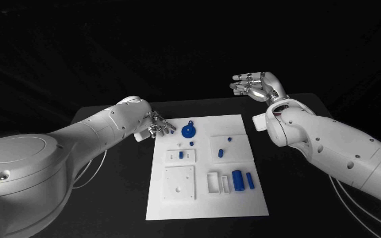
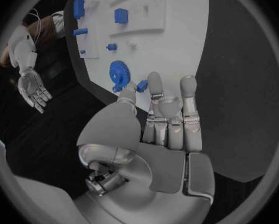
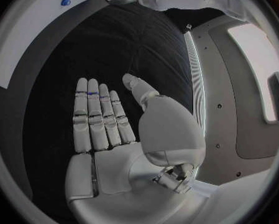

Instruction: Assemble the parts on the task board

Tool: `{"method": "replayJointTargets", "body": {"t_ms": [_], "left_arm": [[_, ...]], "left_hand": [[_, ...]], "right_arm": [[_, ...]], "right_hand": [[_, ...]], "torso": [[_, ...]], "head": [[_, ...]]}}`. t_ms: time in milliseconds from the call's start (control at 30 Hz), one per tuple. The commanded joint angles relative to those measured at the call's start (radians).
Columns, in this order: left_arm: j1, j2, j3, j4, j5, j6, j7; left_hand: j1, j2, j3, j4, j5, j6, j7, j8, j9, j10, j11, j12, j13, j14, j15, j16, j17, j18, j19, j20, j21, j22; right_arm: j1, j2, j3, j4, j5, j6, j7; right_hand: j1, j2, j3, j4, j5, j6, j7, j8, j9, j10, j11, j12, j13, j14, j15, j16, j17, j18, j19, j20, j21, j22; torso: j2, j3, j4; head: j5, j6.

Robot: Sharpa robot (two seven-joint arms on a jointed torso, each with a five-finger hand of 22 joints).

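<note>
Round blue plastic gear (image 1: 187,132) looks light, rigid, slick, best pinched at its rim; left hand (image 1: 159,126) reaches for a small blue piece (image 2: 141,85); right hand (image 1: 255,86) spread, empty.

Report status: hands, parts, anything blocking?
Left hand reaching for a small blue part at the board's far left corner, beside the blue gear. Right hand open, off the board. Nothing blocking.

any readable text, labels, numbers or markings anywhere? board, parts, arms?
None readable.
Task board: plain white, no print visible.
Blue gear and the other blue parts: no markings visible.
Left hand and right hand: bare silver, no label or number can be made out.
</note>
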Motion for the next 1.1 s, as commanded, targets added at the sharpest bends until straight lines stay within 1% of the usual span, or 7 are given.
{"method": "replayJointTargets", "body": {"t_ms": [33, 400, 500, 667, 767, 967, 1100], "left_arm": [[-0.001, 0.002, 0.0, -0.002, 0.005, -0.007, 0.012], [-0.001, 0.004, 0.0, -0.001, 0.017, -0.009, 0.026], [-0.001, 0.005, 0.0, -0.001, 0.024, -0.007, 0.029], [-0.001, 0.007, 0.0, 0.0, 0.03, -0.002, 0.034], [-0.001, 0.008, 0.0, 0.0, 0.033, 0.002, 0.037], [-0.001, 0.009, 0.0, 0.001, 0.034, 0.006, 0.04], [-0.001, 0.01, 0.0, 0.001, 0.035, 0.008, 0.041]], "left_hand": [[-0.008, -0.005, -0.001, 0.005, 0.0, -0.007, 0.001, -0.001, 0.002, 0.043, -0.007, -0.006, 0.001, -0.003, -0.003, 0.003, -0.001, 0.0, -0.003, -0.001, 0.004, 0.019], [0.003, -0.001, 0.007, 0.002, 0.005, -0.005, 0.0, -0.007, 0.009, 0.043, -0.007, -0.006, 0.002, -0.003, -0.003, 0.004, -0.001, 0.0, -0.003, -0.001, 0.003, 0.019], [0.02, 0.013, 0.018, -0.008, 0.024, -0.005, -0.001, -0.011, 0.01, 0.043, -0.007, -0.006, 0.001, -0.003, -0.003, 0.004, -0.001, 0.0, -0.004, -0.001, 0.003, 0.019], [0.036, 0.03, 0.028, -0.027, 0.037, -0.002, -0.001, -0.02, 0.006, 0.043, -0.008, -0.009, 0.0, -0.004, -0.004, 0.004, -0.002, -0.001, -0.005, -0.002, 0.003, 0.019], [0.046, 0.039, 0.037, -0.039, 0.069, 0.0, -0.003, -0.024, 0.004, 0.042, -0.008, -0.01, 0.0, -0.005, -0.004, 0.004, -0.002, -0.001, -0.006, -0.002, 0.003, 0.019], [0.047, 0.049, 0.046, -0.054, 0.095, 0.002, -0.003, -0.029, 0.002, 0.043, -0.008, -0.012, 0.0, -0.006, -0.004, 0.004, -0.003, -0.002, -0.007, -0.002, 0.004, 0.019], [0.046, 0.052, 0.05, -0.057, 0.101, 0.001, -0.003, -0.031, 0.002, 0.042, -0.008, -0.012, 0.0, -0.006, -0.004, 0.004, -0.003, -0.002, -0.007, -0.002, 0.004, 0.019]], "right_arm": [[0.0, 0.001, 0.0, 0.0, -0.002, 0.013, 0.003], [0.0, 0.003, 0.0, -0.002, -0.002, 0.015, 0.002], [0.0, 0.004, 0.0, -0.003, -0.002, 0.015, 0.002], [0.0, 0.005, 0.0, -0.005, -0.002, 0.015, 0.002], [0.0, 0.005, 0.0, -0.006, -0.002, 0.015, 0.002], [0.0, 0.008, 0.0, -0.008, -0.002, 0.016, 0.002], [0.0, 0.009, 0.0, -0.01, -0.002, 0.016, 0.002]], "right_hand": [[0.003, 0.005, -0.002, -0.006, -0.003, 0.002, 0.0, 0.003, 0.0, -0.005, 0.001, -0.004, -0.002, -0.008, -0.001, -0.003, -0.001, 0.005, -0.002, 0.003, -0.004, 0.0], [0.003, 0.005, -0.002, -0.006, -0.003, 0.002, 0.0, 0.003, 0.0, -0.005, 0.001, -0.004, -0.002, -0.008, -0.001, -0.003, -0.001, 0.005, -0.002, 0.003, -0.004, 0.0], [0.003, 0.005, -0.002, -0.006, -0.003, 0.002, 0.0, 0.003, 0.0, -0.005, 0.001, -0.004, -0.002, -0.008, -0.001, -0.003, -0.001, 0.005, -0.002, 0.003, -0.004, 0.0], [-0.002, 0.005, 0.001, -0.008, -0.002, 0.001, 0.0, 0.003, -0.001, -0.005, 0.001, -0.004, -0.002, -0.009, -0.001, -0.003, -0.001, 0.005, -0.002, 0.003, -0.003, 0.0], [-0.002, 0.005, 0.001, -0.008, -0.002, 0.001, 0.0, 0.003, -0.001, -0.005, 0.001, -0.004, -0.002, -0.009, -0.001, -0.003, -0.001, 0.005, -0.002, 0.003, -0.003, 0.0], [-0.002, 0.005, 0.001, -0.008, -0.002, 0.001, 0.0, 0.003, -0.001, -0.005, 0.001, -0.004, -0.002, -0.009, -0.001, -0.003, -0.001, 0.005, -0.002, 0.003, -0.003, 0.0], [-0.002, 0.005, 0.001, -0.008, -0.002, 0.001, 0.0, 0.003, -0.001, -0.005, 0.001, -0.004, -0.002, -0.009, -0.001, -0.003, -0.001, 0.005, -0.002, 0.003, -0.003, 0.0]], "torso": [[0.001, -0.0002, 0.0013], [0.001, -0.0013, 0.003], [0.001, -0.001, 0.0026], [0.001, -0.0019, 0.0038], [0.002, -0.0021, 0.0043], [0.001, -0.0008, 0.0044], [0.002, -0.0014, 0.0034]], "head": [[-0.003, 0.001], [-0.004, 0.001], [-0.003, 0.002], [-0.004, 0.003], [-0.003, 0.002], [-0.002, 0.002], [-0.001, 0.002]]}}
